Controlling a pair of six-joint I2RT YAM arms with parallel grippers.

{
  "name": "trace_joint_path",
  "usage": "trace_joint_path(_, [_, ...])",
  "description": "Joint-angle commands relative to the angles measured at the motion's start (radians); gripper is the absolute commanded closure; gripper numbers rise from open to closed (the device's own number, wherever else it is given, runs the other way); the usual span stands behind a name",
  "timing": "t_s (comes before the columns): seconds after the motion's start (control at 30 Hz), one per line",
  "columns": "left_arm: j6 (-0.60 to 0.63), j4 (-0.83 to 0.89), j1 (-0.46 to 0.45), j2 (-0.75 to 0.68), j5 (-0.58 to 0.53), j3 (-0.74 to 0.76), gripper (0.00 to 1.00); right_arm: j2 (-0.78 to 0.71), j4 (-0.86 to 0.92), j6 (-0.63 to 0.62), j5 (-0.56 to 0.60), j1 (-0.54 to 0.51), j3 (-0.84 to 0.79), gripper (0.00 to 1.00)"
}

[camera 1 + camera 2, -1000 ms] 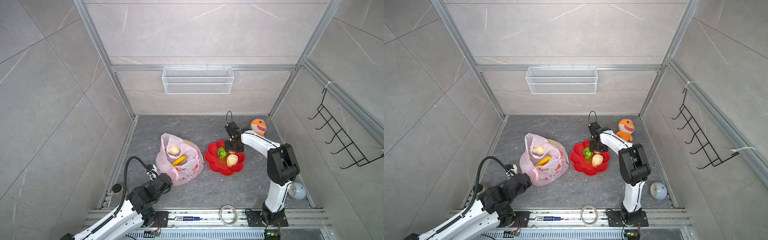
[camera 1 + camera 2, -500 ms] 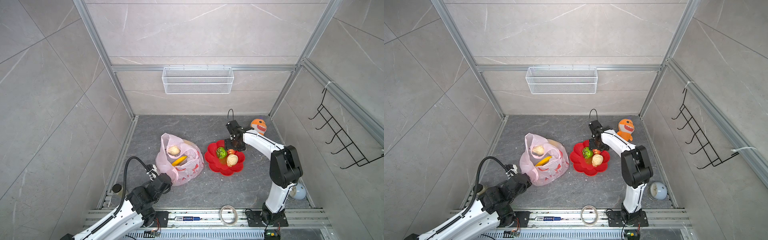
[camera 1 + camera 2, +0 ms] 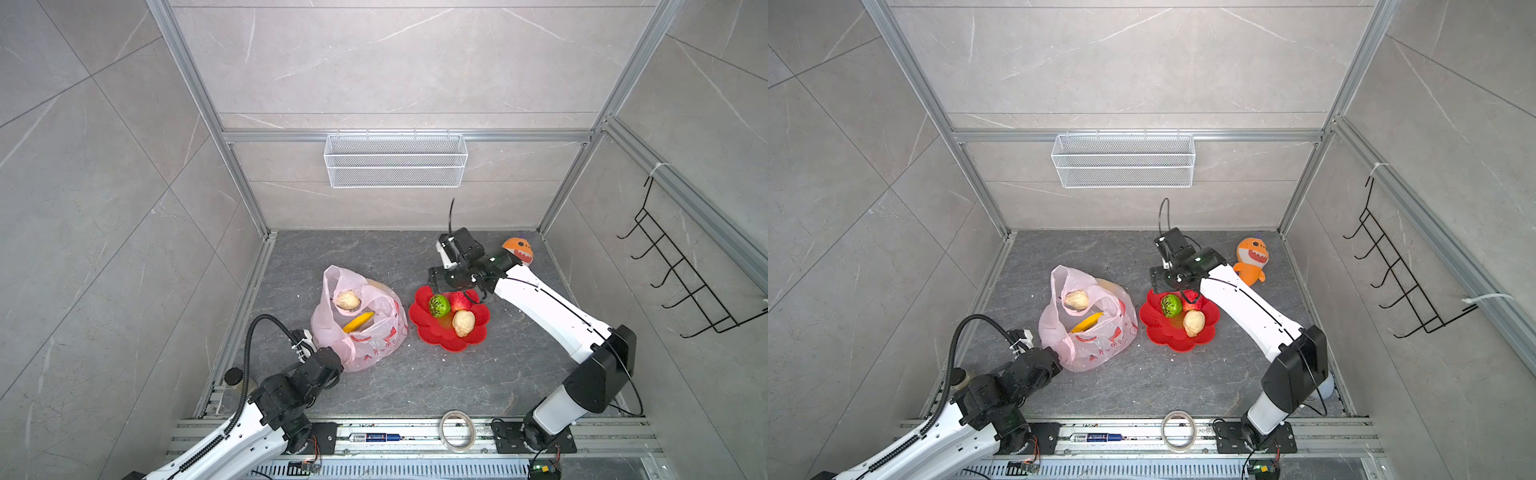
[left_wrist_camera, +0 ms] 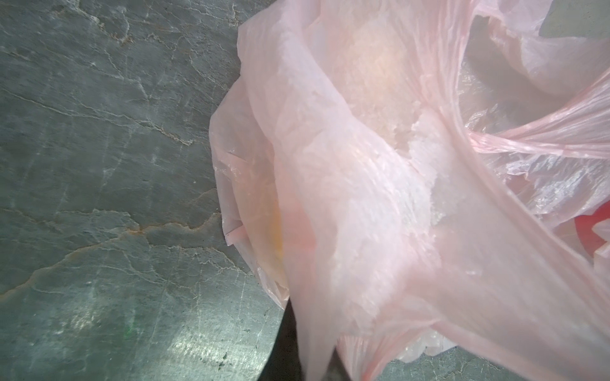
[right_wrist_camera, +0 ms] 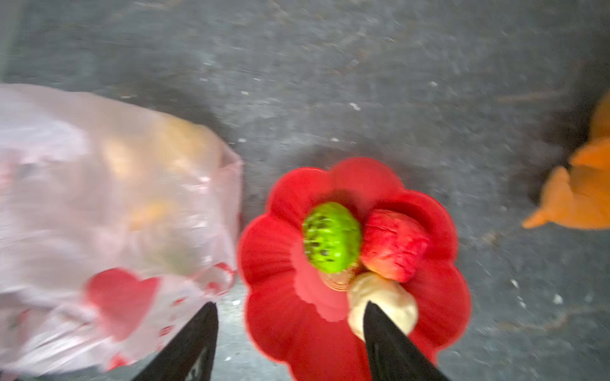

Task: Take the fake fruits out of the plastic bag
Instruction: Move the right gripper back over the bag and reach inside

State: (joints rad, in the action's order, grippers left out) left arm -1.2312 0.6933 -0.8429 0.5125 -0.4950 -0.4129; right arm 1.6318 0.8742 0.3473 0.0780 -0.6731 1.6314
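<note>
Pink film first: the plastic bag (image 3: 368,334) slumps on the grey table (image 3: 415,386) with its mouth gaping, and the left claw (image 3: 338,358) is clamped hard on a pinch of that film at the bag's near corner; its wrist view shows plastic running straight into closed jaws. A cream fruit (image 3: 347,299) sits up in the bag's mouth with the banana (image 3: 358,322) just below it, and anything deeper is only a blur through the film. Just beside the bag, the red dish (image 3: 436,338) already carries a green bumpy fruit (image 3: 439,305), a red fruit (image 3: 459,300) and a second cream fruit (image 3: 463,323), all bunched together. The right claw (image 5: 289,306) hangs over that dish, clear of the bag, jaws wide and empty. An orange plush shark (image 3: 1252,259) sits well apart from the bag, past the dish. Now the danger, as I read it: a fingertip catching a loose handle loop on the way in would lift the bag along with the fruit. The film is thin, so a pull against the left claw's pinch might tear it. And a crowded dish could let the next fruit roll off.
</note>
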Motion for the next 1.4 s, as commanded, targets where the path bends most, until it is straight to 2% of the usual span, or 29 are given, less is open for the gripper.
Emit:
trace_joint_path(0.0, [-0.015, 0.049, -0.002, -0.017, -0.014, 0.0, 1.0, 0.024, -0.019, 0.017, -0.026, -0.107, 0.055, 0.33])
trace_joint_path(0.13, [-0.026, 0.074, -0.002, -0.031, 0.0, 0.011, 1.0, 0.077, -0.166, 0.044, -0.073, -0.21, 0.066, 0.4])
trace_joint_path(0.23, [-0.027, 0.08, -0.002, -0.026, 0.01, 0.012, 1.0, 0.157, -0.182, 0.048, -0.083, -0.253, 0.127, 0.45])
trace_joint_path(0.47, [-0.035, 0.035, -0.002, 0.016, 0.019, 0.045, 1.0, 0.376, -0.156, 0.058, -0.181, -0.299, 0.29, 0.52])
trace_joint_path(0.73, [-0.047, 0.085, -0.002, -0.003, 0.015, 0.033, 1.0, 0.505, -0.068, 0.042, -0.25, -0.334, 0.409, 0.6])
trace_joint_path(0.9, [-0.065, 0.111, -0.003, -0.031, 0.001, 0.037, 1.0, 0.56, -0.051, 0.038, -0.278, -0.339, 0.422, 0.61])
trace_joint_path(1.17, [-0.058, 0.099, -0.003, -0.026, 0.001, 0.022, 1.0, 0.718, 0.019, 0.02, -0.228, -0.338, 0.569, 0.63])
trace_joint_path(1.37, [-0.05, 0.119, -0.003, -0.03, -0.004, 0.013, 1.0, 0.816, 0.057, 0.013, -0.125, -0.333, 0.678, 0.62])
